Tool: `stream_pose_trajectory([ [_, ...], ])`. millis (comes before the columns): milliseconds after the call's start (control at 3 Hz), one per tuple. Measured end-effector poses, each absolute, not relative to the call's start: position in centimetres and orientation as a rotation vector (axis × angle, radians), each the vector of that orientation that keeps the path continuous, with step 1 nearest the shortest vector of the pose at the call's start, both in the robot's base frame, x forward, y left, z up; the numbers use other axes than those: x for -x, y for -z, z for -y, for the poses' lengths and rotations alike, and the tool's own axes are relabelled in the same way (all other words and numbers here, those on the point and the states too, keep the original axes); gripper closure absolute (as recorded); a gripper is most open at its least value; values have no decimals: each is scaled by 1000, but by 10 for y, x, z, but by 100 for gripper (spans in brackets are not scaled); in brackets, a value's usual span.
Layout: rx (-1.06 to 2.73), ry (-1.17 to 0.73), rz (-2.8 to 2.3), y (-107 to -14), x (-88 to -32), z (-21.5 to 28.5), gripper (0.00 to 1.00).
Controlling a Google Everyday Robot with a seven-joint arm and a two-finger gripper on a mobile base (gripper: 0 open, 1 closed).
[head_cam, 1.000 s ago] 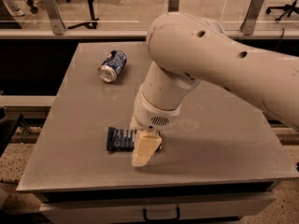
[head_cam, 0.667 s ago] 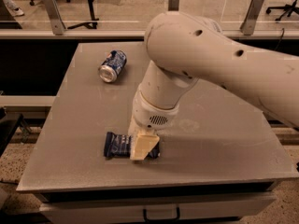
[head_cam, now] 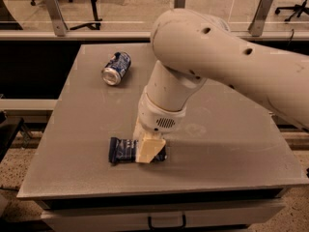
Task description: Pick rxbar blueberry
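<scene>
one camera view, looking down over my arm (head_cam: 217, 57) onto the grey table (head_cam: 231, 149). the rxbar blueberry (head_cam: 123, 150) lies flat near the front edge of the table, its long side running left to right; its dark blue left half shows plainly and a sliver of its right end peeks out past my gripper (head_cam: 149, 151). a second ago my gripper was already over the bar's right half, but open; since then it has closed there, and between the last two looks it has hardly shifted at all. the bar itself rests on the table in the same spot. i read that as the reach being over and the grasp being the step in hand. whether my closed gripper is already pinching the wrapper, i cannot tell from here, since my wrist hides the contact. nothing is lifted yet, so the pick is not done. the blue-and-white soda can (head_cam: 116, 68) lies on its side towards the far left of the table, well apart from the bar and out of my way.
</scene>
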State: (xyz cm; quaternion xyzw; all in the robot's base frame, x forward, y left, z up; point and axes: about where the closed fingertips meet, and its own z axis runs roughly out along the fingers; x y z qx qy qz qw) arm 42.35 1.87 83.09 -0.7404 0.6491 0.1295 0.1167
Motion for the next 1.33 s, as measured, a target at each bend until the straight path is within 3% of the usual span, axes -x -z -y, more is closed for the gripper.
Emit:
stream_pose_trajectory([
  [1333,2061,-557,-1856,-943,-487,0,100],
])
